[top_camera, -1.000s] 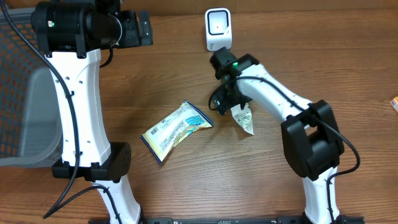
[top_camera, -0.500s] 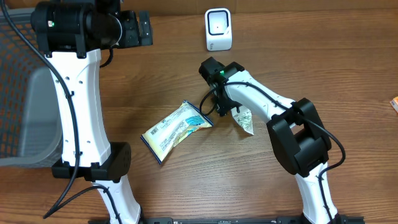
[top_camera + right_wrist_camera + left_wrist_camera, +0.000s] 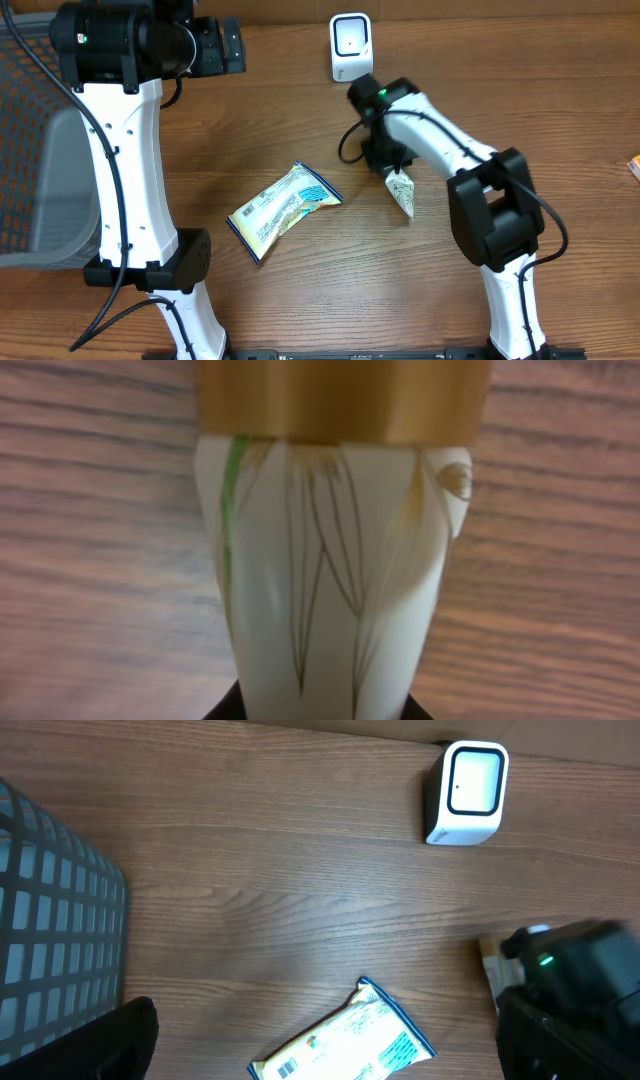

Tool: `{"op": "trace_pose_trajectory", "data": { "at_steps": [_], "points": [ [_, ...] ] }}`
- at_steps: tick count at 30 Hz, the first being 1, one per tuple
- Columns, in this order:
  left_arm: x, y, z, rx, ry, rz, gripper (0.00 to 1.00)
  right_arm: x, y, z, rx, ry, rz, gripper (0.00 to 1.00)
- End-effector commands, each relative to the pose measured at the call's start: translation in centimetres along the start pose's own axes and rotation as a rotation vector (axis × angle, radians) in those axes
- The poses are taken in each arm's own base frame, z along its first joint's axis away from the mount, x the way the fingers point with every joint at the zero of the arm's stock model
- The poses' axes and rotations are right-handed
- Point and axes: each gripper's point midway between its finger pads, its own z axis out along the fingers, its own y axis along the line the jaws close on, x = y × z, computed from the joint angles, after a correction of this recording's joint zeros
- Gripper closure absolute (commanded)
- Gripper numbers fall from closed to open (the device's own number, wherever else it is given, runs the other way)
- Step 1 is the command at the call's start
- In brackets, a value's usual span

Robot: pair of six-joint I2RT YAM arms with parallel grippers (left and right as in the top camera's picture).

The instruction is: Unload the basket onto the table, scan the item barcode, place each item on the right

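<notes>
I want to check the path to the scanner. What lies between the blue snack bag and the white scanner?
Between the snack bag and the scanner only bare table shows, in the overhead and left wrist views.

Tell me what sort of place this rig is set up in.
Probably a mock shop checkout: a white barcode scanner stands at the far side of the wooden table, a snack packet and a small white tube serve as goods, and a wire basket sits at the left.
</notes>
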Motion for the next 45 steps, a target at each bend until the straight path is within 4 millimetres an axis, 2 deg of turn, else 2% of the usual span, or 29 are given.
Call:
{"op": "trace_pose_trajectory", "data": {
  "at_steps": [1, 4, 8, 12, 16, 20, 21, 22, 23, 24, 26, 29, 33, 37, 39, 42, 45],
  "points": [
    [-0.2, 0.0, -1.1, 0.000, -0.029, 0.021, 0.00, -1.6, 2.7, -4.2, -0.323, -0.027, 0.006, 0.85],
    [-0.2, 0.0, -1.1, 0.001, -0.029, 0.021, 0.00, -1.4, 4.5, -6.3, -0.595, -0.011, -0.029, 0.85],
    [-0.2, 0.0, -1.1, 0.000, -0.029, 0.021, 0.01, -1.5, 5.0, -8.2, -0.856, -0.026, -0.056, 0.85],
    [-0.2, 0.0, -1.1, 0.000, -0.029, 0.021, 0.00, -1.5, 4.3, -7.5, -0.965, -0.022, -0.012, 0.84],
    [-0.2, 0.0, -1.1, 0.000, -0.029, 0.021, 0.01, -1.0, 4.0, -6.0, -1.054, -0.013, 0.029, 0.74],
    [-0.2, 0.0, -1.1, 0.000, -0.029, 0.021, 0.00, -0.6, 2.4, -4.2, -1.072, -0.006, 0.088, 0.59],
    [-0.2, 0.0, -1.1, 0.000, -0.029, 0.021, 0.00, -0.6, 1.8, -3.8, -1.063, -0.006, 0.103, 0.54],
    [-0.2, 0.0, -1.1, 0.000, -0.029, 0.021, 0.00, -0.6, 1.1, -3.4, -1.042, -0.001, 0.128, 0.44],
    [-0.2, 0.0, -1.1, 0.001, -0.029, 0.021, 0.00, -0.7, 0.2, -2.8, -1.003, 0.009, 0.168, 0.40],
    [-0.2, 0.0, -1.1, 0.000, -0.029, 0.021, 0.00, -0.8, -1.3, -1.8, -0.938, 0.019, 0.217, 0.40],
    [-0.2, 0.0, -1.1, 0.000, -0.029, 0.021, 0.01, -0.8, -3.2, -1.2, -0.883, 0.016, 0.250, 0.40],
    [-0.2, 0.0, -1.1, 0.000, -0.029, 0.021, 0.00, -0.8, -4.9, -1.8, -0.874, 0.014, 0.280, 0.41],
    [-0.2, 0.0, -1.1, 0.000, -0.029, 0.021, 0.01, -0.7, -6.0, -5.2, -0.869, -0.037, 0.194, 0.41],
    [-0.2, 0.0, -1.1, 0.000, -0.029, 0.021, 0.00, 0.0, -4.8, -9.1, -0.821, -0.082, 0.069, 0.41],
    [-0.2, 0.0, -1.1, 0.000, -0.029, 0.021, 0.00, 0.5, -3.8, -10.0, -0.769, -0.085, 0.024, 0.42],
    [-0.2, 0.0, -1.1, 0.000, -0.029, 0.021, 0.00, 1.2, -1.6, -10.3, -0.713, -0.071, -0.052, 0.45],
    [-0.2, 0.0, -1.1, 0.000, -0.029, 0.021, 0.00, 1.9, 0.8, -9.8, -0.717, -0.041, -0.101, 0.56]
  ]
}}
